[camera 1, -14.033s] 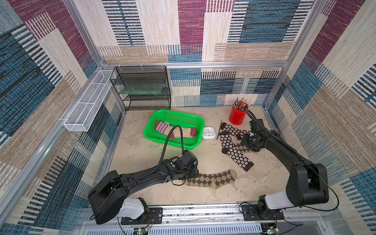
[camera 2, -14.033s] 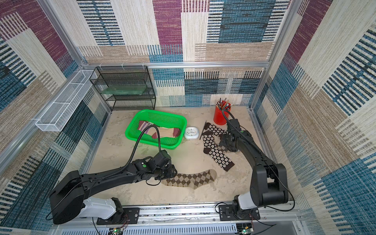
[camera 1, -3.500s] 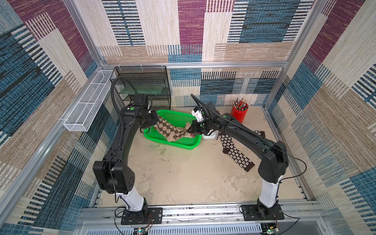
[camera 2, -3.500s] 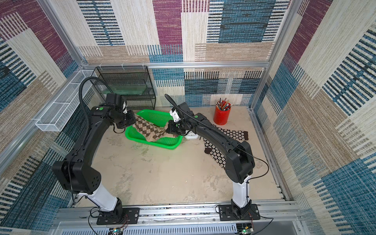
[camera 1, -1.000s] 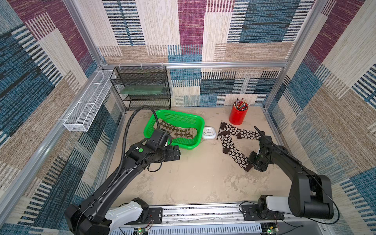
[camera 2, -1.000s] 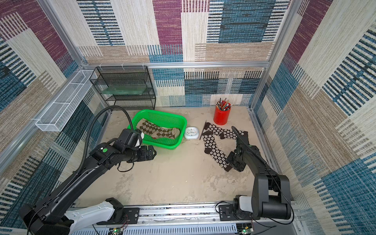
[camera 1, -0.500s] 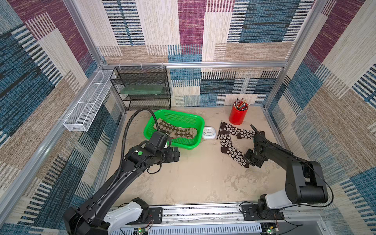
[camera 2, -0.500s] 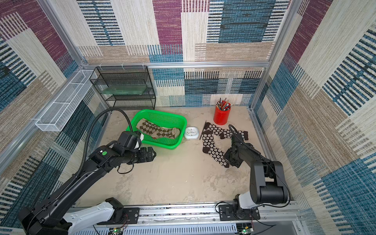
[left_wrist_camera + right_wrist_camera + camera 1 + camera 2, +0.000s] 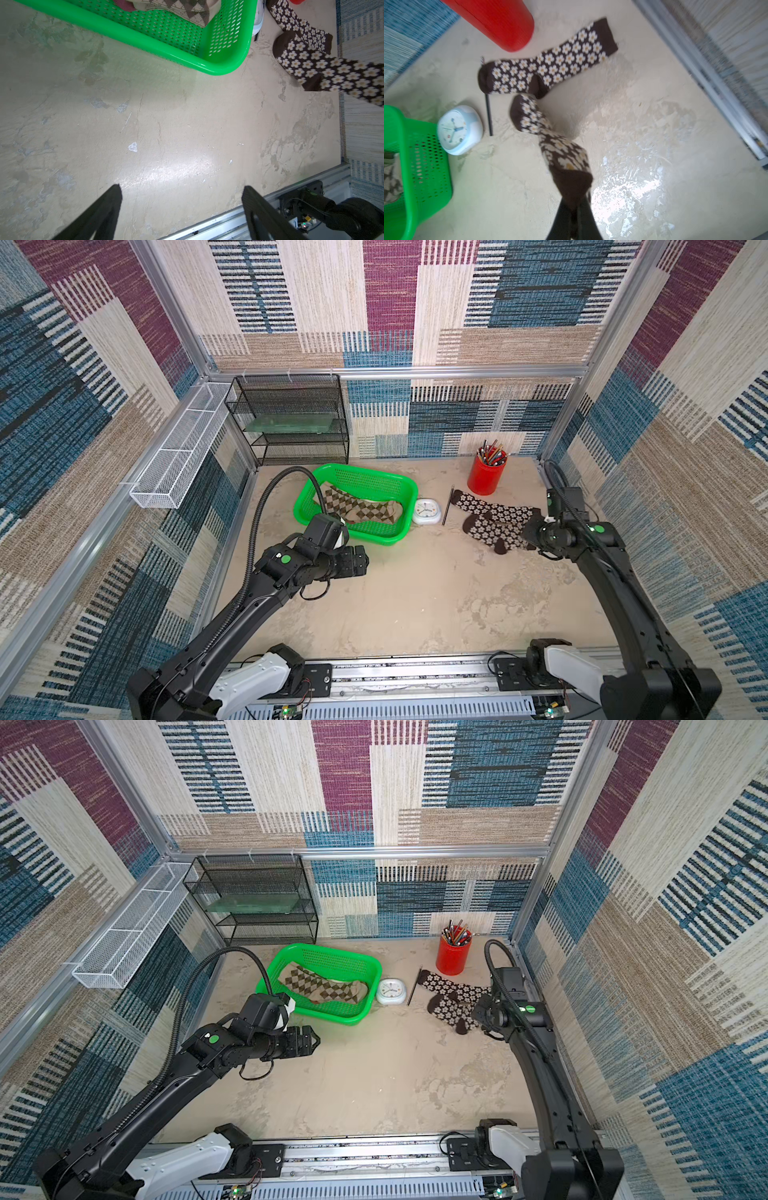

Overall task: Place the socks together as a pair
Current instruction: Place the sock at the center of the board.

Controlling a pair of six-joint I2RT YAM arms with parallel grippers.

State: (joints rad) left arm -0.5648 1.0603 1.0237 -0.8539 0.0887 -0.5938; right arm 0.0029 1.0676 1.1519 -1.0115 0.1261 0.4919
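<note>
The right fingers (image 9: 559, 224) are clenched on the dark cuff of the held sock (image 9: 562, 153), which is brown with white flowers. The cuff sits between the fingers. The rest of the sock hangs out past the tips, with its toe low by the table (image 9: 643, 116). I cannot tell if the toe touches the table.

Its twin, the flat sock (image 9: 550, 60), lies farther out beyond the tips. Its heel is just beside the held toe. A red cup (image 9: 500, 20) stands just past it. A clock (image 9: 457, 129) and a thin black stick (image 9: 489, 116) lie off to one side of the held toe.

The left fingers (image 9: 101, 212) are spread wide with nothing in them. They are over bare table, with the green basket (image 9: 220, 69) out ahead of them. The diamond socks (image 9: 353, 508) lie in it.

I think the step now is to lay the held sock on its twin. Hold the pinch tight and lift enough that the toe does not drag and push the twin. Swing the cuff over the twin's cuff, so toe meets toe. Go down slowly, then let go. The sock is floppy and may fold, so lay the toe down first. Stay clear of the cup.
</note>
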